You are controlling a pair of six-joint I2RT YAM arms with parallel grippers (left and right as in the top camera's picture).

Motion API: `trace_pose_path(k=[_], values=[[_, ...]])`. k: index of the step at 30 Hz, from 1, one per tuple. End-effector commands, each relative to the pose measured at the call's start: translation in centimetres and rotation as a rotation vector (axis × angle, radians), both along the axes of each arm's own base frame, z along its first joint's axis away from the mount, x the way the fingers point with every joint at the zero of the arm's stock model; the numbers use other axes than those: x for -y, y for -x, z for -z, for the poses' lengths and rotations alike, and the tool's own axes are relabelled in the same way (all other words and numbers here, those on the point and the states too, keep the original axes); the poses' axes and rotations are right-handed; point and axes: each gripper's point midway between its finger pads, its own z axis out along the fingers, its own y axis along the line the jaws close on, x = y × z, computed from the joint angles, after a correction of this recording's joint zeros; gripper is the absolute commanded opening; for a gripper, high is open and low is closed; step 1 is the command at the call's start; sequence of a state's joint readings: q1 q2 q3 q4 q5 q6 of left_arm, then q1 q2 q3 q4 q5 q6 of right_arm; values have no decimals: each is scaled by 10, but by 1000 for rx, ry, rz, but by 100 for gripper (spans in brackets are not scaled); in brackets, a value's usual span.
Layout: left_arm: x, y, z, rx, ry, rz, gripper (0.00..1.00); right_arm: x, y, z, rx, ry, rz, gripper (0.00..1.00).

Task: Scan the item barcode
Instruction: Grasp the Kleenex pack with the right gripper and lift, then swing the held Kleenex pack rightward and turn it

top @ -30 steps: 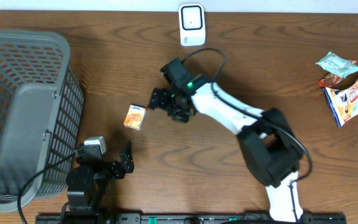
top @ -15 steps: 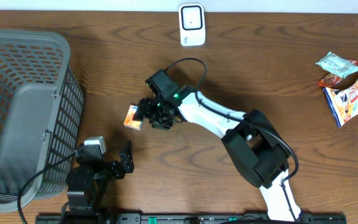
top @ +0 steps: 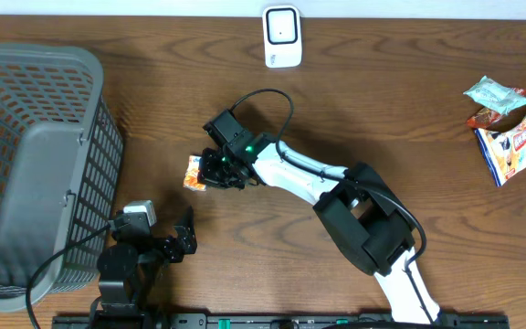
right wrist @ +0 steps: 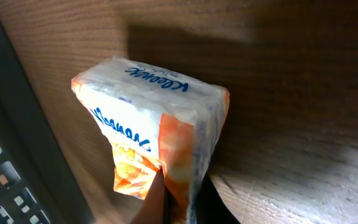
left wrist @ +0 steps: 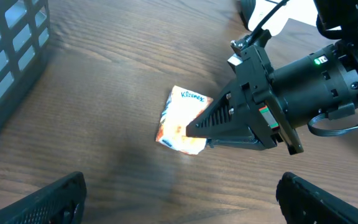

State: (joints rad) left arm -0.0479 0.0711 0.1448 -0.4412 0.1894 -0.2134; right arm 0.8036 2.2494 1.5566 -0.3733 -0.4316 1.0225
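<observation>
White-shelled right arm (top: 299, 172), black joints, looping black cable (top: 268, 90), green light (top: 247, 149).

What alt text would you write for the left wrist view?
The right gripper pinches the edge of an orange-and-white Kleenex tissue pack lying on the wooden table. A corner of a grey basket shows at upper left.

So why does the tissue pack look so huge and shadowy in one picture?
Right wrist view: the camera sits very close, so the tissue pack fills it, casting a dark shadow on the table. Overhead view: small, evenly lit.
</observation>
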Motion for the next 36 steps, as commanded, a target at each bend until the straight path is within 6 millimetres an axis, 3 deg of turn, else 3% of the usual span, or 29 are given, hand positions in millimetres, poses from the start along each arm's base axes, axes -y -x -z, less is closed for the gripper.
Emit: trace_pose_path(k=[1,7,16,21,23,24,26,30,36], values=[[2,2,9,-30,11,7,98,20,7,47,21,121,-74,1],[2,2,9,-30,11,7,98,43,21,31,15,181,-183,1],[2,2,9,-30,11,7,98,79,38,-18,-13,128,-379,1],[2,2,9,-30,11,7,98,77,38,-51,74,-107,-574,1],[2,2,9,-30,11,7,98,72,44,-74,134,-316,-692,1],[2,2,9,-30,11,7,98,76,50,-97,207,-506,-784,1],[2,2,9,-30,11,7,98,89,53,-117,300,-668,-844,1],[2,2,9,-30,11,7,98,114,52,-131,401,-761,-872,1],[2,2,9,-30,11,7,98,131,57,-141,437,-808,-875,1]])
